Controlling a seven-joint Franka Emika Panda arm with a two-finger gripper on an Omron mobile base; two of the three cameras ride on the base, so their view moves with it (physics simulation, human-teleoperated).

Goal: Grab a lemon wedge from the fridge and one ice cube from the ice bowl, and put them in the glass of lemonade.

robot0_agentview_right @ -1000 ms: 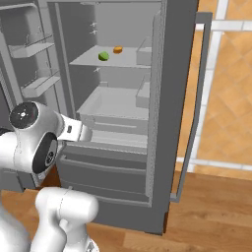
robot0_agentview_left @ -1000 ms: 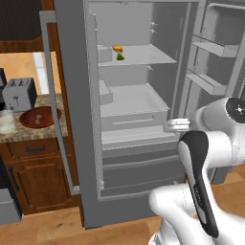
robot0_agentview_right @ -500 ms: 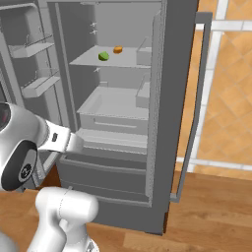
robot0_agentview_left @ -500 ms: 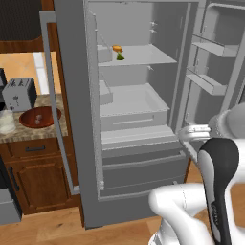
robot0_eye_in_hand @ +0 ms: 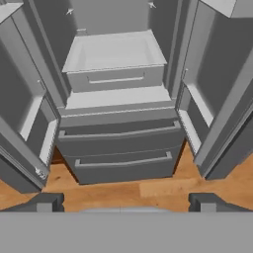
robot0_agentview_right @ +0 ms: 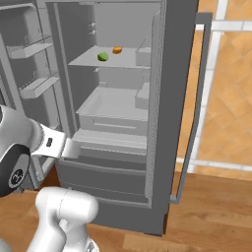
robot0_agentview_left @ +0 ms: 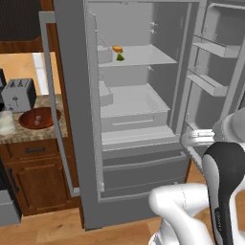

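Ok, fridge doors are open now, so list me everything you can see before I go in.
fridge: one, grey steel, both doors open, two lower drawers shut.
lemon wedge: one, yellowish-green, upper shelf inside the fridge.
orange item: one, small, same shelf, beside the wedge.
ice bowl: one, reddish-brown, counter left of the fridge.
glass of lemonade: one, clear with pale liquid, counter left of the bowl.
toaster: one, silver, behind the bowl.
cabinet: one, brown wood, under the counter.
tool: one, dark tips, open, empty, facing the fridge drawers.
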